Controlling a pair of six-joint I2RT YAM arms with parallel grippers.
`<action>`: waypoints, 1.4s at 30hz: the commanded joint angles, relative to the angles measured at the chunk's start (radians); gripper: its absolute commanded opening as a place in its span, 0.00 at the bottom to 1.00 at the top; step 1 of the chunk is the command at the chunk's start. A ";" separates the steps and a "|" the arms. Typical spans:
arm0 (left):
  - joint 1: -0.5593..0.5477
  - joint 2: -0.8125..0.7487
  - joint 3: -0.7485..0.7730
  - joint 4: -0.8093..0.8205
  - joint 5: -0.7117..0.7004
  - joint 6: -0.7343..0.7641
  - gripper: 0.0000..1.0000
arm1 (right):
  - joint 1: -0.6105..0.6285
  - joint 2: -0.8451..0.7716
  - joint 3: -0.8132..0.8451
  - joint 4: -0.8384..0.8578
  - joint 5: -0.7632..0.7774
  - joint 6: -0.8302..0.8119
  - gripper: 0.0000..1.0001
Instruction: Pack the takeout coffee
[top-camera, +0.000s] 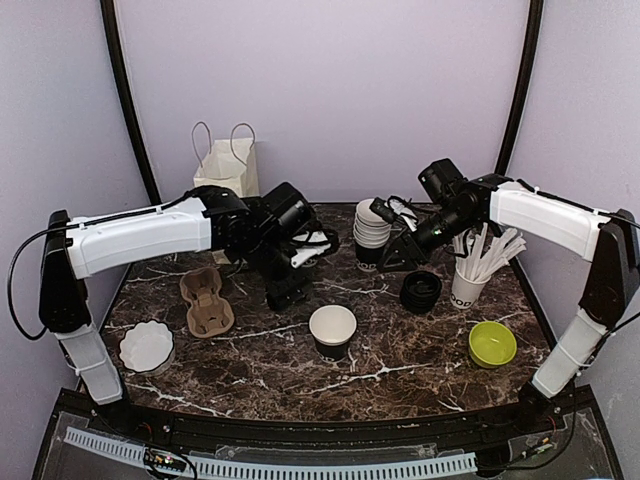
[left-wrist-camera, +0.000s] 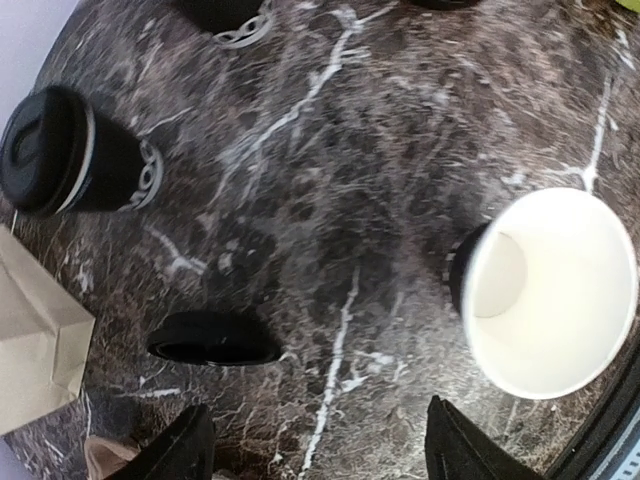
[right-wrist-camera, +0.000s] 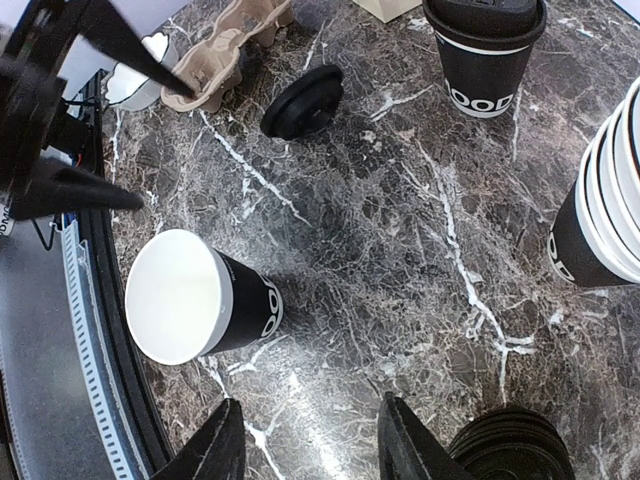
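An open takeout coffee cup (top-camera: 332, 331), white with a black lower band and no lid, stands near the middle front of the table; it also shows as the cup (left-wrist-camera: 545, 290) and the cup (right-wrist-camera: 195, 310) in the wrist views. A lidded cup (right-wrist-camera: 487, 48) stands further back, seen again as the lidded cup (left-wrist-camera: 70, 150). A loose black lid (left-wrist-camera: 213, 338) lies flat on the marble, also the lid (right-wrist-camera: 303, 100). My left gripper (top-camera: 288, 292) hovers open over bare marble between lid and open cup, holding nothing (left-wrist-camera: 320, 455). My right gripper (top-camera: 398, 250) is open and empty above the table (right-wrist-camera: 310, 450).
A stack of cups (top-camera: 372, 228) and a stack of black lids (top-camera: 421, 291) sit at centre right. A cup of white sticks (top-camera: 468, 275) and a green bowl (top-camera: 492, 343) are on the right. A brown cup carrier (top-camera: 205, 300), white scalloped dish (top-camera: 147, 345) and paper bag (top-camera: 227, 165) are on the left.
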 joint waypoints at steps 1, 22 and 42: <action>0.103 -0.081 -0.076 0.096 0.004 -0.122 0.75 | -0.002 0.007 0.017 0.001 -0.015 -0.016 0.45; 0.248 0.171 -0.109 0.252 0.112 -0.152 0.75 | 0.002 0.040 0.034 -0.025 -0.023 -0.066 0.42; 0.270 0.255 -0.151 0.315 0.040 -0.076 0.58 | 0.013 0.071 0.053 -0.041 -0.030 -0.067 0.41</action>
